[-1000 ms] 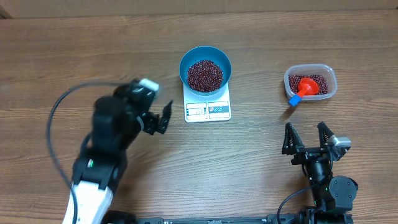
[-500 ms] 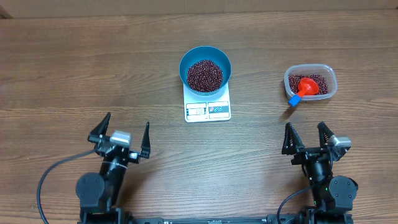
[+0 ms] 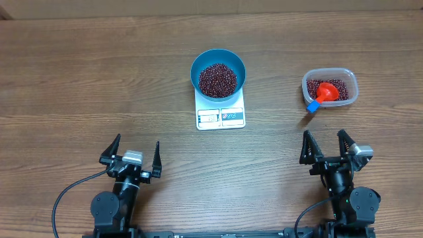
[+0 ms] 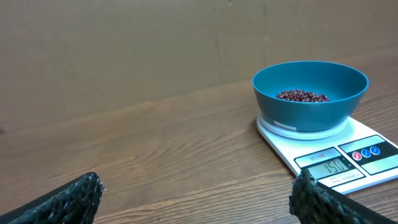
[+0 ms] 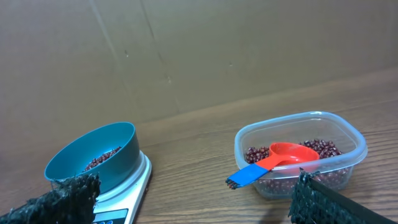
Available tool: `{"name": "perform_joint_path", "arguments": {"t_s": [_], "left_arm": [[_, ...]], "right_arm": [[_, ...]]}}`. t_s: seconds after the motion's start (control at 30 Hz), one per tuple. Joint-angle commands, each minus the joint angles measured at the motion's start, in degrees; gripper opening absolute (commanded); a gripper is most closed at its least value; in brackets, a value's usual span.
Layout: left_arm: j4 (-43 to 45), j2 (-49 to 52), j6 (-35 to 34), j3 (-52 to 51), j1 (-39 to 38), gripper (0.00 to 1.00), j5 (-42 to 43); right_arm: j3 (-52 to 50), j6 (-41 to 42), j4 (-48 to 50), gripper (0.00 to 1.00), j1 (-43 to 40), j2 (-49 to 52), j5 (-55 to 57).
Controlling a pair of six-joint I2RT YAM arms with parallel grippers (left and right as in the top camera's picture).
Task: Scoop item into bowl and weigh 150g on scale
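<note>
Beans (image 3: 217,79) sit in the blue bowl (image 3: 198,66) on the scale (image 3: 221,118).
Left gripper (image 3: 137,141) and right gripper (image 3: 323,134) both stand wide apart and empty near the front of the table (image 3: 79,66); a red scoop (image 3: 325,91) lies in the clear tub (image 3: 351,77).

Both arms are folded back low and stand well apart, the left gripper (image 3: 137,141) and the right gripper (image 3: 323,135) each pointing forward with its two dark fingers spread wide and empty.

Wood-grain table (image 3: 79,73), brown cardboard wall (image 4: 124,43)
</note>
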Motion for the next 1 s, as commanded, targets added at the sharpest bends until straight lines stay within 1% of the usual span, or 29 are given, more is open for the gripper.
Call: {"name": "perform_joint_path", "arguments": {"t_s": [0.0, 0.97], "left_arm": [[-0.17, -0.76, -1.07, -0.22, 0.31, 1.0, -0.57], [-0.17, -0.72, -1.07, -0.22, 0.31, 1.0, -0.57]], "right_arm": [[-0.61, -0.04, 0.37, 1.0, 0.31, -0.57, 0.0], [-0.63, -0.07, 0.37, 1.0, 0.31, -0.57, 0.0]]}}
